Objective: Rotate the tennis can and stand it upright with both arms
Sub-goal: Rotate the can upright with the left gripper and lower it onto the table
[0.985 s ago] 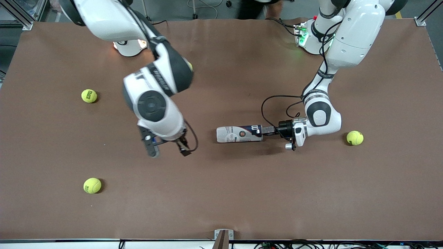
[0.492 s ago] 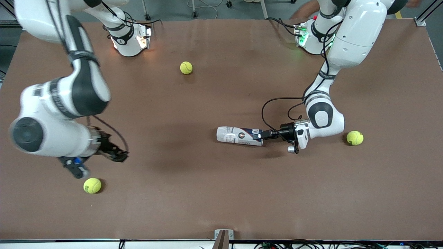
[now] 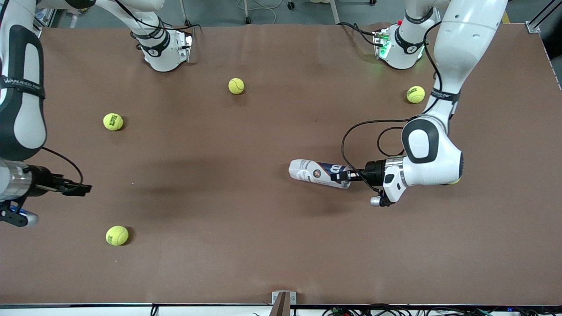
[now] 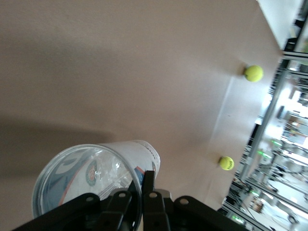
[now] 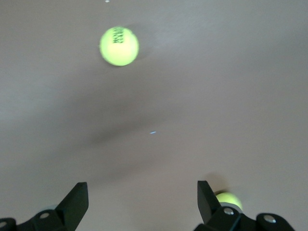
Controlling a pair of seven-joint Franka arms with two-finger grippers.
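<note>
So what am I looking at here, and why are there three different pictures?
Two white robot arms stand at a brown table. One picture looks down from a high camera facing them; the other two come from small cameras on each arm's wrist. The left gripper has its fingers pinched on the rim of the tennis can, a clear tube with a white and blue label, held up over the middle of the table. The right gripper is open and holds nothing, over the right arm's end of the table. Yellow-green tennis balls lie scattered about.
</note>
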